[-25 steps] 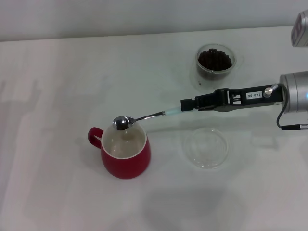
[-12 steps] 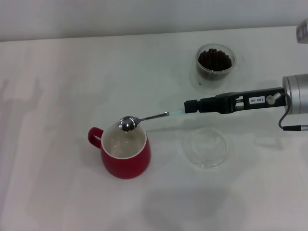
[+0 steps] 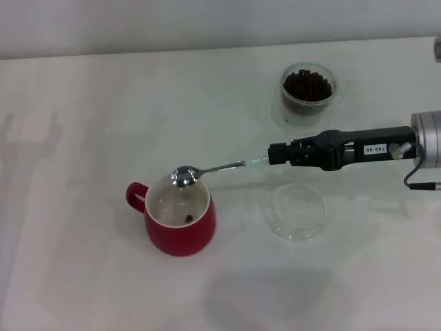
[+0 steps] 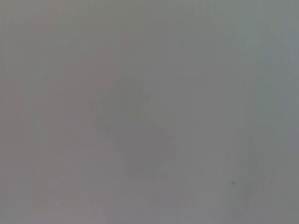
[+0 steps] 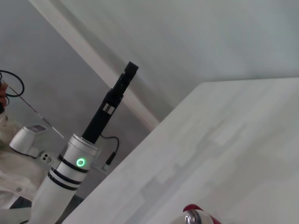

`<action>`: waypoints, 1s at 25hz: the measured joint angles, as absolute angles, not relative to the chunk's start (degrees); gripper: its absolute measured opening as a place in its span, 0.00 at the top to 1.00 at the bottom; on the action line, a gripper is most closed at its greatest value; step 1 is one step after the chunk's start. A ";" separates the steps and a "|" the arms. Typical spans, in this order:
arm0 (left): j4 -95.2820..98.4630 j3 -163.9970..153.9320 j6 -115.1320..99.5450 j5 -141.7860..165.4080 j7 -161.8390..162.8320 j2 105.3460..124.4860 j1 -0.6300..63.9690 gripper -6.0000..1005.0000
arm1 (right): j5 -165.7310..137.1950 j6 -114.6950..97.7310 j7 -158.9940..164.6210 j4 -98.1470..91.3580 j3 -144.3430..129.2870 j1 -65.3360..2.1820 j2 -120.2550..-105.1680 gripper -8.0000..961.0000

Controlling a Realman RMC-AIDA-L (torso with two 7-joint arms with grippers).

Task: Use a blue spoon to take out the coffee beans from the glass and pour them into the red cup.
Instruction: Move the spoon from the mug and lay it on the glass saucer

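Note:
The red cup (image 3: pixel 180 231) stands on the white table at the front left, and one dark coffee bean (image 3: pixel 188 218) lies in its white inside. My right gripper (image 3: pixel 273 156) is shut on the pale blue handle of the blue spoon (image 3: pixel 213 167) and holds it level. The shiny bowl hangs over the cup's far rim and looks empty. The glass (image 3: pixel 304 105), full of coffee beans (image 3: pixel 308 83), stands at the back right, beyond the gripper. The right wrist view shows the spoon bowl (image 5: pixel 190 217) and a bit of the red cup (image 5: pixel 202 210). My left arm (image 5: pixel 79 161) is parked off the table.
A flat clear glass saucer (image 3: pixel 298 211) lies on the table in front of my right gripper, right of the red cup. The left wrist view shows only a plain grey surface. The table's far edge runs along a pale wall.
The spoon has turned over the red cup and its dark load has dropped; a bean now lies in the cup. My right gripper has shifted slightly right and down.

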State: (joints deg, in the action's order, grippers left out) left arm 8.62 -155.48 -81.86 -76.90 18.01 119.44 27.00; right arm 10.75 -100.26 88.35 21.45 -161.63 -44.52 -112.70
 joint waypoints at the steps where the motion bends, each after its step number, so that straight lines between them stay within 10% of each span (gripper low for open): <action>1: 8.62 -155.48 -81.87 -76.90 18.02 119.44 27.02 0.11 | 11.19 -100.38 88.18 21.44 -161.60 -44.36 -112.65 0.81; 25: 8.61 -155.48 -81.71 -76.90 18.01 119.50 26.41 0.11 | 8.38 -110.20 102.23 26.33 -161.81 -39.51 -101.45 0.81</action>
State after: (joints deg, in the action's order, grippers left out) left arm 8.61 -155.48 -81.71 -76.90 18.01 119.50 26.41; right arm 8.38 -110.20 102.23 26.33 -161.81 -39.51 -101.45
